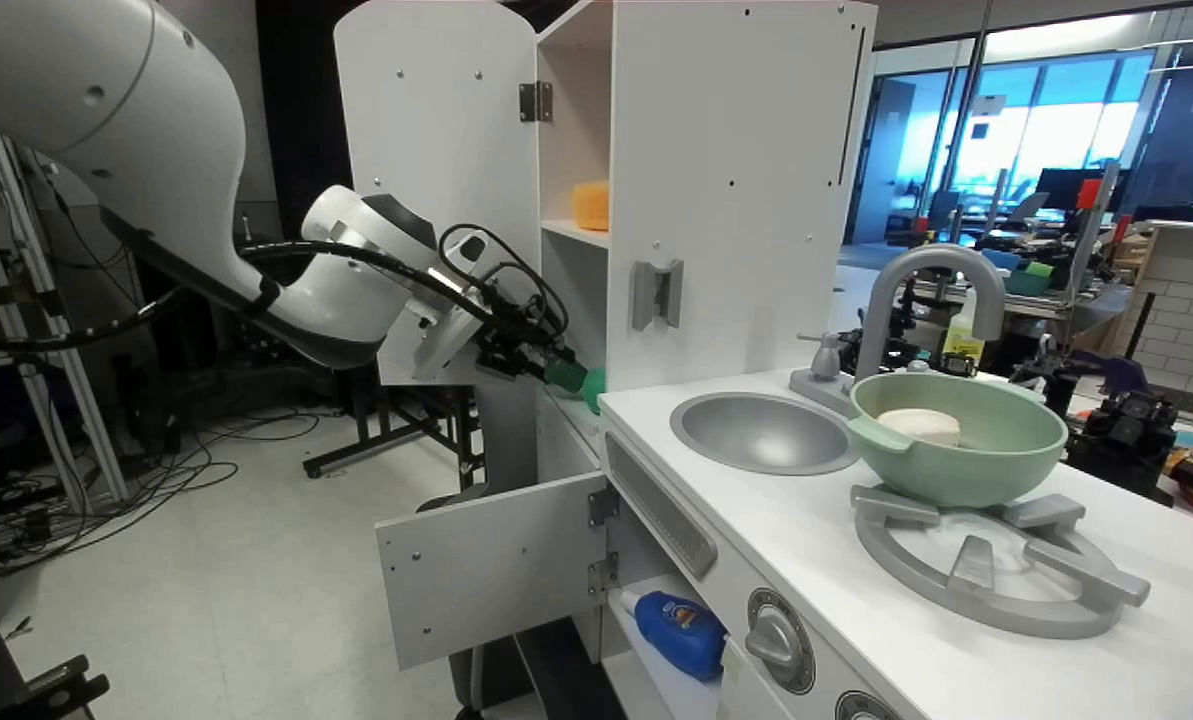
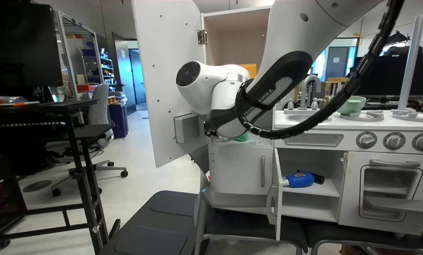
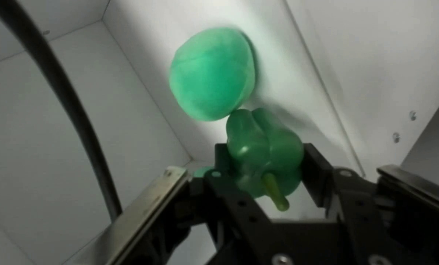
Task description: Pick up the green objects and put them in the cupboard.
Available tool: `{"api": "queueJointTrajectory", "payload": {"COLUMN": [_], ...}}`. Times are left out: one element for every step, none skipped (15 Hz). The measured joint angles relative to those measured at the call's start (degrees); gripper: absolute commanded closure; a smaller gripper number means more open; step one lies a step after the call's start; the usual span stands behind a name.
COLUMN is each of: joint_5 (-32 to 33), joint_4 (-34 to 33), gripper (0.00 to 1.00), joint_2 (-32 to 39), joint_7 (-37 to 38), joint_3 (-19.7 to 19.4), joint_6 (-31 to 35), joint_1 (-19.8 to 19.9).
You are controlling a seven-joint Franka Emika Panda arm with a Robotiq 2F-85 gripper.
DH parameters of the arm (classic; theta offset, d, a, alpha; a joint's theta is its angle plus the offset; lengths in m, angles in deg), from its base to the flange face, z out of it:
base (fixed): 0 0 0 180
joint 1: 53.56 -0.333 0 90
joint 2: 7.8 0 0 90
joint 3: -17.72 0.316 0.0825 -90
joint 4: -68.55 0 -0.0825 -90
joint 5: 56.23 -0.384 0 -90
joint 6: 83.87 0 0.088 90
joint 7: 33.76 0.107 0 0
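In the wrist view my gripper (image 3: 265,156) is shut on a dark green pepper (image 3: 265,147) with a yellowish stem, one pad at each side. Just beyond it a lighter green rounded object (image 3: 212,73) rests on the white cupboard floor, seeming to touch the pepper's far end. A sliver of another green thing (image 3: 201,171) peeks out behind the left finger. The cupboard (image 1: 736,150) has its door (image 1: 446,150) swung open, and my gripper reaches into its lowest compartment. In an exterior view the arm hides the gripper; some green (image 2: 241,137) shows below it.
An orange piece (image 1: 591,205) lies on the shelf above the gripper. The open door (image 2: 172,71) stands close beside the wrist. Below, a lower door (image 1: 496,565) also hangs open near a blue bottle (image 1: 678,632). A pale green bowl (image 1: 966,460) sits on the burner.
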Motion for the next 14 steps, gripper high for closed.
{"api": "queueJointTrajectory", "payload": {"joint_5": [-0.1, -0.16, -0.2, -0.19, -0.19, -0.19, -0.19, -0.19, -0.19, -0.19, -0.19, -0.19, -0.19, -0.19], "joint_4": [-2.44, -4.73, -6.84, -8.6, -10.05, -11.28, -12.27, -13.07, -13.66, -13.67, -13.66, -13.67, -13.7, -13.77], "gripper": [0.75, 0.75, 0.75, 0.75, 0.75, 0.25, 0.23, 0.17, 0.1, 0.02, 0.0, 0.0, 0.0, 0.0], "joint_2": [1.31, 2.69, 4.12, 5.51, 6.81, 7.97, 8.96, 9.78, 10.32, 10.4, 10.35, 10.26, 10.16, 10.06], "joint_7": [0.0, 0.0, 0.0, 0.0, 0.0, 0.04, 0.1, 0.18, 0.23, 0.6, 1.13, 1.54, 1.99, 2.37], "joint_3": [-0.52, -1.0, -1.45, -1.76, -1.97, -2.16, -2.3, -2.37, -2.39, -2.66, -3.12, -3.49, -3.8, -4.04], "joint_6": [-0.02, -0.07, -0.11, -0.12, -0.13, -0.15, -0.15, -0.16, -0.18, -0.18, -0.18, -0.18, -0.18, -0.18], "joint_1": [0.27, 0.53, 0.8, 1.12, 1.47, 1.86, 2.29, 2.7, 3.08, 3.26, 3.28, 3.28, 3.26, 3.24]}}
